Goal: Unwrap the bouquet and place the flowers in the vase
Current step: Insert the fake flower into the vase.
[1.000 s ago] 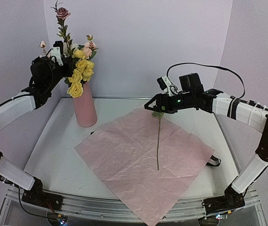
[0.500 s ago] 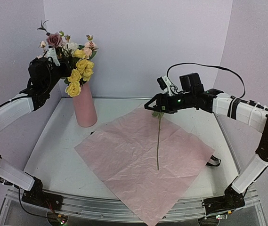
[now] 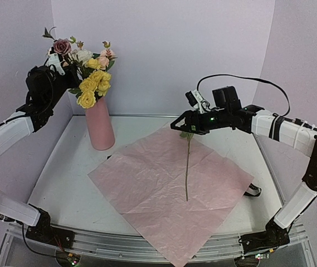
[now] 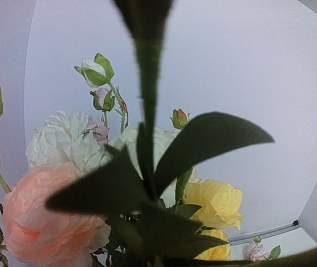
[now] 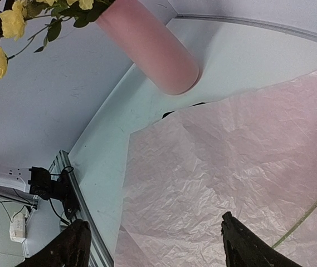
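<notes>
Left gripper clenched, high at left among blooms; whether anything is pinched, cannot tell. Vase upright at rear left, flowers standing in it, heads up. Paper flat mid-table. Stem lies on paper, long axis near-to-far, leafy end far, under right gripper: released, empty.

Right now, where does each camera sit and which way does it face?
Top external: above and behind the arms, looking down on table, pink paper and vase; both arms show.
Left wrist: on the left arm, close against the flowers; a dark stem crosses the lens, no fingers clear.
Right wrist: on the right arm, looking across the paper to the vase; its open tool frames the bottom.
Shared: top and right wrist both show vase and paper.
</notes>
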Controlling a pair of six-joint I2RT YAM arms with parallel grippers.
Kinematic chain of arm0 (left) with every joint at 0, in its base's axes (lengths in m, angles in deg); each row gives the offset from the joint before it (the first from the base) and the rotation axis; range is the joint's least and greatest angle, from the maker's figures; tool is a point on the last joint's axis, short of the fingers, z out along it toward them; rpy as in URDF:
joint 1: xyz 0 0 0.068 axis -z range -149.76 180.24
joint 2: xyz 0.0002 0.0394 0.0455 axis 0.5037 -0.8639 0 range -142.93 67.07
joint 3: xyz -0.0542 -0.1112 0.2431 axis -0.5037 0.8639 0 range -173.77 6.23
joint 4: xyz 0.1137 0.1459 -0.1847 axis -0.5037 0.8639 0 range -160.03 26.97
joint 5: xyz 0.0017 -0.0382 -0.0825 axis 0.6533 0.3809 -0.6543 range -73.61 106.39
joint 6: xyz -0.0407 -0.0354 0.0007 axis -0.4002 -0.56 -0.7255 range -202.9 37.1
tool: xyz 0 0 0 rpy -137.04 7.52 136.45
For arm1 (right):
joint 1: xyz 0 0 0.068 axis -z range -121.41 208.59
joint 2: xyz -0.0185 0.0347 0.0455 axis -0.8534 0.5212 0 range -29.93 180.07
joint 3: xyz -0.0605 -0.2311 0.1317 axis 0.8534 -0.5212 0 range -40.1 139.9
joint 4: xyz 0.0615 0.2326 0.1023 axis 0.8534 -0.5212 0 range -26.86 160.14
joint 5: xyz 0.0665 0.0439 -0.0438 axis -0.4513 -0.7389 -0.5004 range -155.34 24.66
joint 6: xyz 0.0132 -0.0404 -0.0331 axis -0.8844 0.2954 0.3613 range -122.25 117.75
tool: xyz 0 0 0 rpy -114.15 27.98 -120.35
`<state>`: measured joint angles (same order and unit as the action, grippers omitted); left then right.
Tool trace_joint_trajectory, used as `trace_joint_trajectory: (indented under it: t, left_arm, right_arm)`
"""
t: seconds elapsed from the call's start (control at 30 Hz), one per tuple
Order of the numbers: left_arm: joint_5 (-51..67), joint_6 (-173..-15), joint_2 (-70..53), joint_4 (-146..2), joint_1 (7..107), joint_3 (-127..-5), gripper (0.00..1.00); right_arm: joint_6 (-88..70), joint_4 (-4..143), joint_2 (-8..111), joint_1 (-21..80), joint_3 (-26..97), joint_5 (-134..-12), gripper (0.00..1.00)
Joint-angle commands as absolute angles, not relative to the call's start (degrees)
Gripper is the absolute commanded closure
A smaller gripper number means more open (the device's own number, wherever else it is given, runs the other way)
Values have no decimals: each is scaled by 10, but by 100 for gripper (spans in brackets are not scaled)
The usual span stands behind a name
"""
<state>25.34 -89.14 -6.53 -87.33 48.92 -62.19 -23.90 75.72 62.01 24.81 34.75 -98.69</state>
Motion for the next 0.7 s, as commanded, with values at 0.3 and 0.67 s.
trace_joint_trajectory:
  t: [0.3,0.67]
  left_arm:
    - [225,-886,-98,-867,486,-629,100]
    - [228,-904,-123,-856,486,-604,97]
  right_arm:
    - [-239,764,617,250,358,-1006,18]
    - [-238,764,614,252,349,-1011,18]
